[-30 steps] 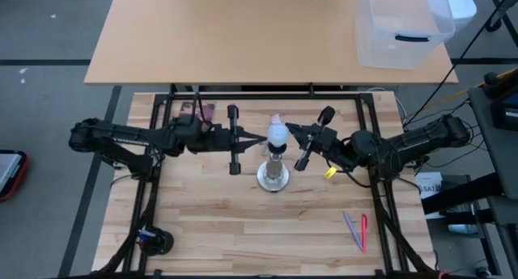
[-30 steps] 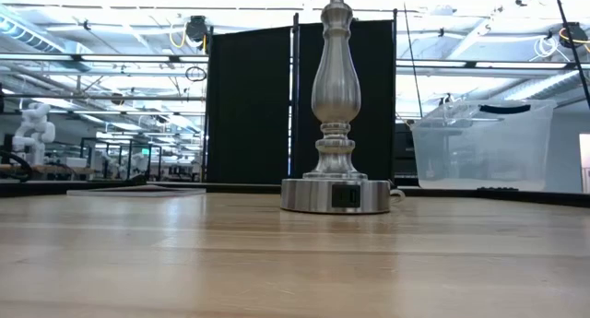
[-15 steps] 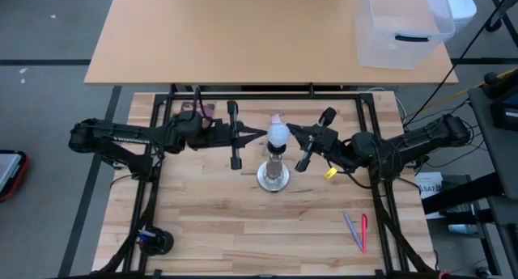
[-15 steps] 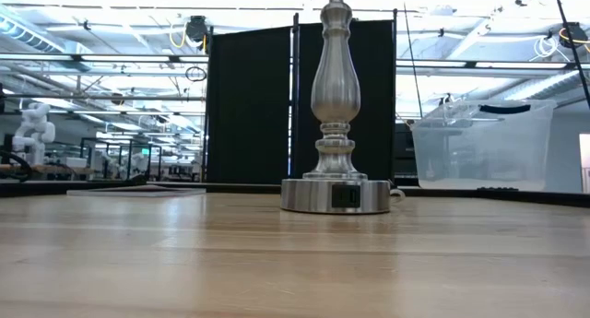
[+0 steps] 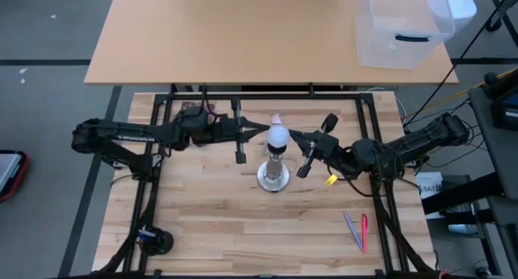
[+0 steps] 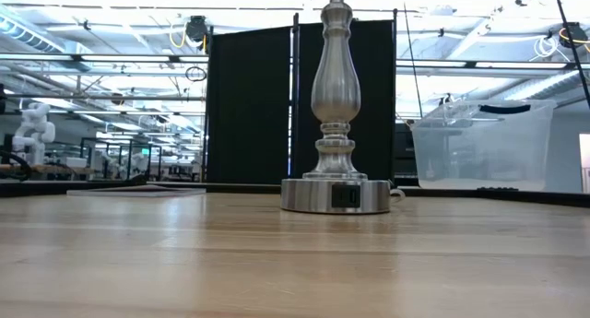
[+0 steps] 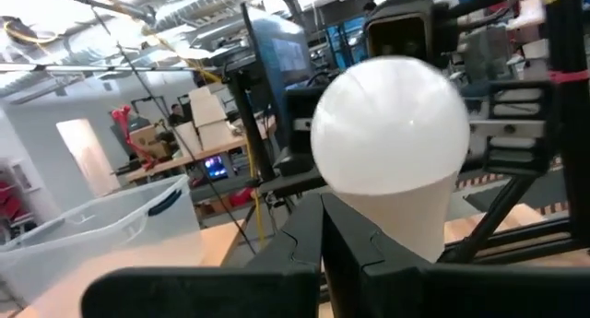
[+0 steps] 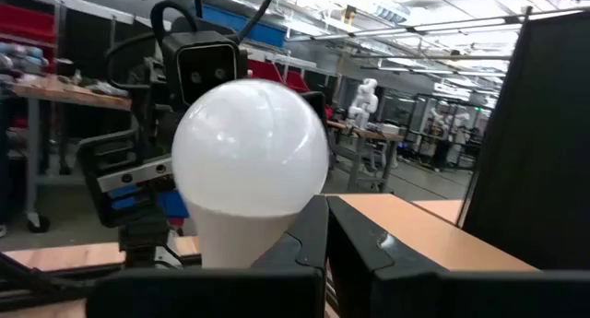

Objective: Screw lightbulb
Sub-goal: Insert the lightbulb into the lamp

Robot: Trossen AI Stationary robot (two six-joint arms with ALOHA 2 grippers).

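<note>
You have the lamp (image 5: 273,176) standing mid-table, and it serves as the reference for everything below.

Left of the lamp: your left gripper (image 5: 257,132) reaches in level from the left, its tips drawn together to a point and just touching or just short of the bulb (image 5: 278,135). In the left wrist view the two fingers (image 7: 355,253) sit pressed together with no gap, directly under the globe. They hold nothing. I judge this as a closed-tip nudge or steadying contact against the globe, not a grasp.

At the lamp: the bulb sits upright on top of the lamp's socket, white globe up. Its screw base is hidden from above, so how far it is threaded in cannot be told. The low view shows only the lamp's stem and foot (image 6: 334,195); the top is cut off.

Right of the lamp: your right gripper (image 5: 295,137) comes in from the right at a slight angle, tips likewise shut together and near the globe's other side. The right wrist view confirms closed fingers (image 8: 313,244) beside the globe, empty.

Assessment: both arms oppose each other across the globe, probably so closed tips can rub it round. Risk: smooth glass gives little purchase, and uneven pushes could tip the lamp
</note>
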